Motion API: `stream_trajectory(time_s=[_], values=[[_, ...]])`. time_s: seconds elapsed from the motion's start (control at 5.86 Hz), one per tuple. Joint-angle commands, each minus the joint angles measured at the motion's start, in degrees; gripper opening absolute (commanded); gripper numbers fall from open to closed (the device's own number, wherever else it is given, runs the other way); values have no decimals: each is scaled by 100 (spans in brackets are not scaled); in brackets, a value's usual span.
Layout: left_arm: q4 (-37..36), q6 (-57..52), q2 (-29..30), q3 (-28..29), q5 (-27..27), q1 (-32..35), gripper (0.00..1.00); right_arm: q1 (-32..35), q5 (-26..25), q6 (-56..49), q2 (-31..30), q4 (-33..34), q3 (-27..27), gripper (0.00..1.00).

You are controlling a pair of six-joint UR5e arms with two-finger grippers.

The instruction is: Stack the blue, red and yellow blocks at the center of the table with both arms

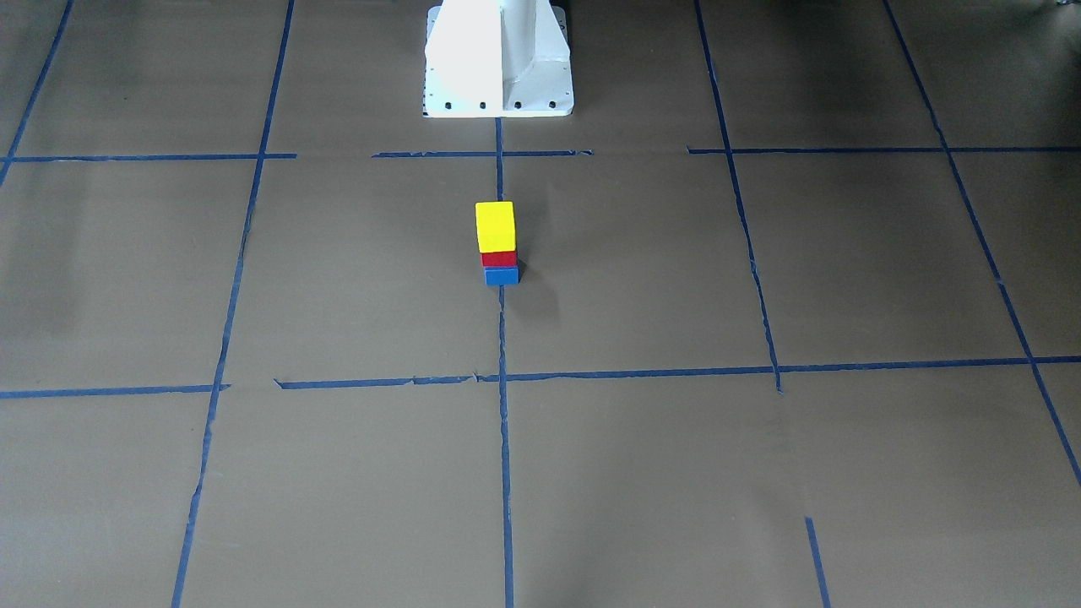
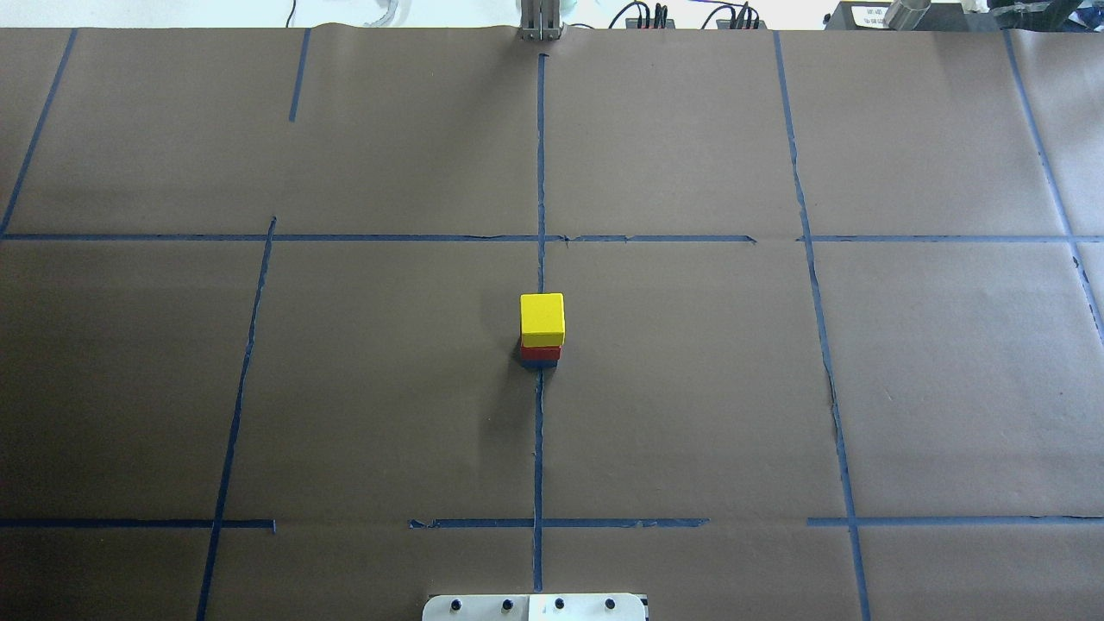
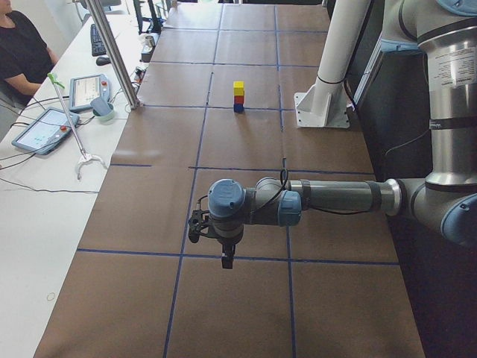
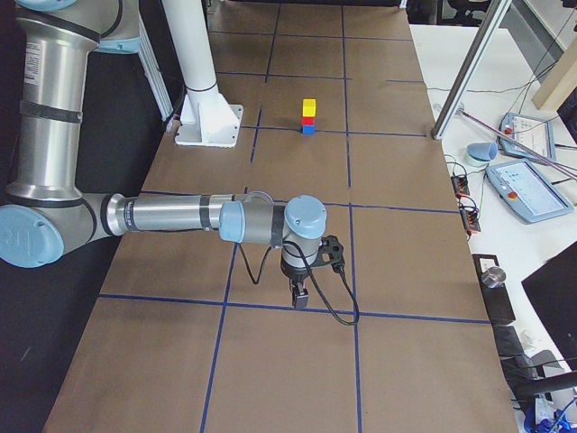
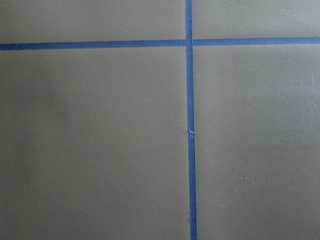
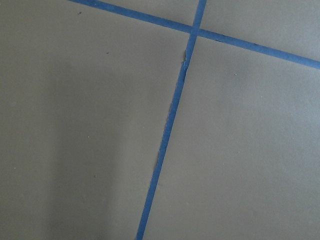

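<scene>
Standing mid-frame, yellow block (image 1: 495, 226) tops red block (image 1: 499, 258) and blue block (image 1: 502, 276); the stack looks done, so left hand (image 3: 226, 258) and right hand (image 4: 300, 296) should hold clear. I cannot tell their opening.

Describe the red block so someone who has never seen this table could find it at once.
Start at the robot's white pedestal and follow the blue tape line running out from it across the brown table to where three blocks stand stacked. The red block is the middle one, sandwiched between the yellow block on top and the blue block underneath.
</scene>
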State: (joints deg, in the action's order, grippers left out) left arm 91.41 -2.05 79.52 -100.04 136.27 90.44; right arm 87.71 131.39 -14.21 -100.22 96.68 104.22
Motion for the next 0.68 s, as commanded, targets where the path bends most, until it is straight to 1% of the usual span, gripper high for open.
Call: stream_trajectory(time_s=[0.0,0.17,0.51], values=[[9,-68,2,-6,-13,0,100,0,1,-3,20,-9,-68,100],[87,-103,-42,-76,4,0,100,0,-8,-3,38,-9,-60,100],[202,-85,-95,20,14,0,100,0,-8,6,47,-9,-60,100]])
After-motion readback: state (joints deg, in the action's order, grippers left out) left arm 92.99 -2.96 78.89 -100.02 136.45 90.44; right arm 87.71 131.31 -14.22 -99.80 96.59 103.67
